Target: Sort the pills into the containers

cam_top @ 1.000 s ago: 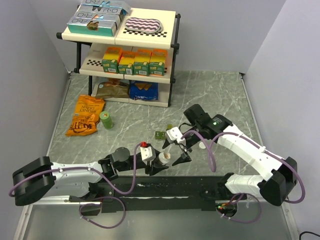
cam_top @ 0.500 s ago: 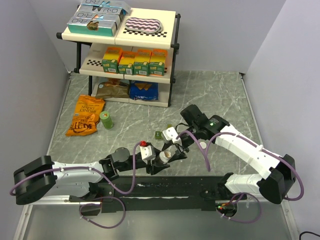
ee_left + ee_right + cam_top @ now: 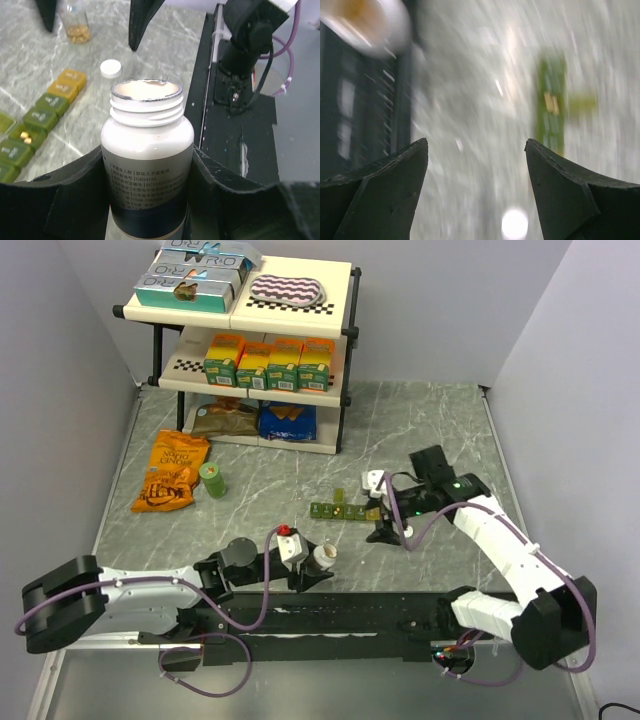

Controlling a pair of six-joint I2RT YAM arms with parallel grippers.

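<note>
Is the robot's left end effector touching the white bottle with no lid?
Touching. In the left wrist view, the left end effector has its fingers pressed against both sides of the white bottle, with no gap showing.

Surface: grey marbled table [image 3: 440, 430].
Far edge: three-tier shelf rack [image 3: 345, 350], standing on the table.
Rack's bottom shelf: brown bag [image 3: 225, 418] and blue bag [image 3: 287, 421], side by side.
Left side: orange snack bag [image 3: 170, 472] lying flat; green cylinder [image 3: 212, 480] upright just beside it.
Centre: containers [image 3: 345, 510], strip lying flat.
Near strip's yellow end: white cap [image 3: 110, 67]; glass vial [image 3: 77, 27], upright.
</note>
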